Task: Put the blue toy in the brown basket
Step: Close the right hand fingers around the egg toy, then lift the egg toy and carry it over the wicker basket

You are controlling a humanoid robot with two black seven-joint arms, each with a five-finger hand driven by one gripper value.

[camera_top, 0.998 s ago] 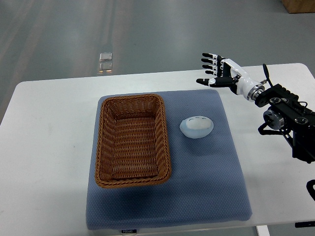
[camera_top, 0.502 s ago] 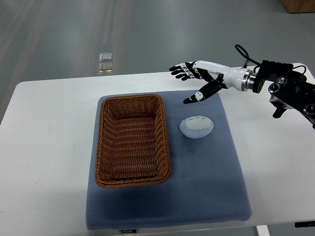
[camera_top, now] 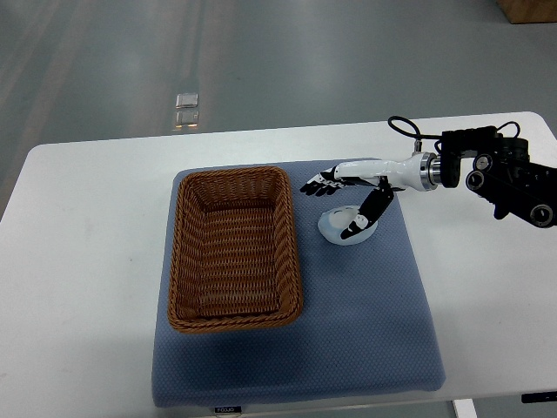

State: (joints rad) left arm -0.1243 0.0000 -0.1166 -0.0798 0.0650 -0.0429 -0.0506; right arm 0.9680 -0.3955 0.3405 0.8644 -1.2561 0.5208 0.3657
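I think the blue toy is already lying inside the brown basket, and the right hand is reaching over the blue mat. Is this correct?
Not quite. In the top view the blue toy lies on the blue mat, to the right of the brown basket, not inside it; the basket holds nothing. The rest is right: the right hand is reaching over the mat, its fingers open around the toy.

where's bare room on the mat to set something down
The mat's near strip, below the basket and toy, is bare, as is its right side toward the near corner. The basket's inside is empty. It is crowded between basket and toy, where the right hand reaches in.
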